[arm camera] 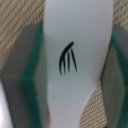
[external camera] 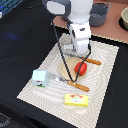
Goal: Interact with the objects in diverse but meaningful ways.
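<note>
Claw (arm camera: 70,65) is at the fish-shaped piece (arm camera: 75,60) (pads on both sides).

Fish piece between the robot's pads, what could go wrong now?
1. The white fish piece sits between the tool's pads, which are at its thin edges. I cannot tell whether it is firmly held yet, so it might twist or slip out.
2. In the exterior view the tool is low, right by the round tomato on the plate. A bump could send the tomato rolling off.
</note>
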